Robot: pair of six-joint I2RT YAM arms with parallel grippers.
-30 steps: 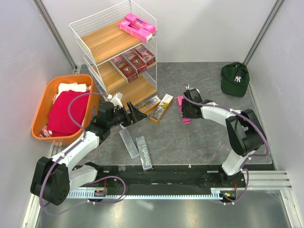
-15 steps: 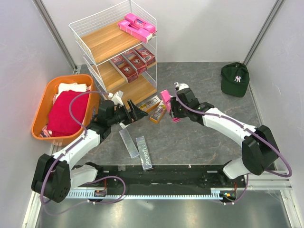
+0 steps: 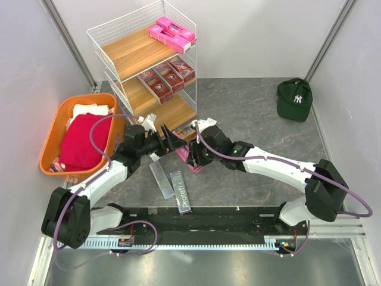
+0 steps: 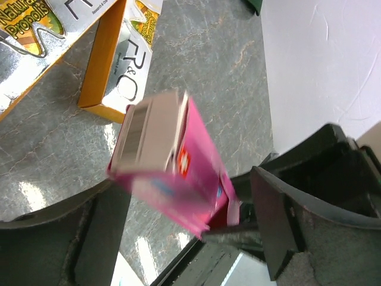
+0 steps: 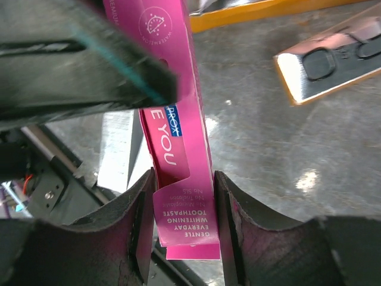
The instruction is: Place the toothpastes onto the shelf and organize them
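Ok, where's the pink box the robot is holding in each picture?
Top external: the pink box is over mid-table, held by the right gripper.
Left wrist: picture centre, tilted, ahead of the open left gripper.
Right wrist: centre, pinched between its fingers.
Landmark: the gold-edged boxes on the grey table show in all three.

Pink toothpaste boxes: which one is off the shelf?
The pink box clamped in the right gripper, clear of the shelf; the other pink boxes lie stacked on its top board.
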